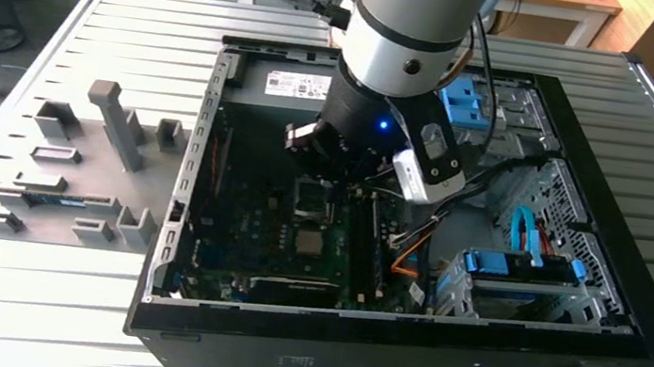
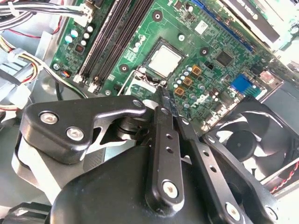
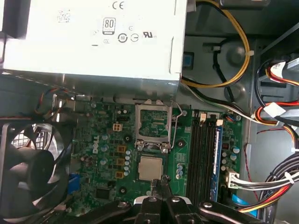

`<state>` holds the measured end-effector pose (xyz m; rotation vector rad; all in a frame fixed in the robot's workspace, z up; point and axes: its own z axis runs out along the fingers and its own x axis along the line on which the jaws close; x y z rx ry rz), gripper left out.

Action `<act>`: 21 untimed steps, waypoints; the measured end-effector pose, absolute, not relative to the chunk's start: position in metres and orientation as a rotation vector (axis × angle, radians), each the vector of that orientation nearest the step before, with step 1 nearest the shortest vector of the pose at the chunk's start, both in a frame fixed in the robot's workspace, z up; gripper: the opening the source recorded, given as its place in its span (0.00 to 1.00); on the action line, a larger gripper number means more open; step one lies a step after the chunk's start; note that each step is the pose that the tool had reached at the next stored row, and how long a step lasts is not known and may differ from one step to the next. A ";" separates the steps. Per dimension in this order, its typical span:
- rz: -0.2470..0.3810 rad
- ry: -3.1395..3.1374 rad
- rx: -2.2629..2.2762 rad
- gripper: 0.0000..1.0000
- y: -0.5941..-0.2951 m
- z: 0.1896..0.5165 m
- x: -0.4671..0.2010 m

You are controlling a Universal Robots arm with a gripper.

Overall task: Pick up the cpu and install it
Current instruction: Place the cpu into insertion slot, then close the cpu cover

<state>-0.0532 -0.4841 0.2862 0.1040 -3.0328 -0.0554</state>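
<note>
cpu (image 3: 151,168): flat in socket, mid board (image 3: 107,154), lid (image 3: 153,122) raised | gripper (image 3: 163,181): clenched, empty, tips just beside cpu edge

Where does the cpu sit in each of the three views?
Exterior view: the cpu, on the motherboard, to the exterior view's left of the memory slots.
First wrist view: the cpu, beside the memory slots.
Second wrist view: the cpu, beside the memory slots.
Shared landmark: the memory slots.
</note>
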 end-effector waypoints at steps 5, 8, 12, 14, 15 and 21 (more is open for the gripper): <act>-0.052 -3.086 0.107 0.10 -0.484 0.285 -0.053; -0.050 -3.100 0.108 0.10 -0.484 0.284 -0.053; -0.050 -3.100 0.108 0.10 -0.484 0.284 -0.053; -0.050 -3.101 0.108 0.10 -0.484 0.284 -0.053; -0.050 -3.101 0.108 0.10 -0.484 0.284 -0.053; -0.050 -3.100 0.108 0.10 -0.483 0.284 -0.053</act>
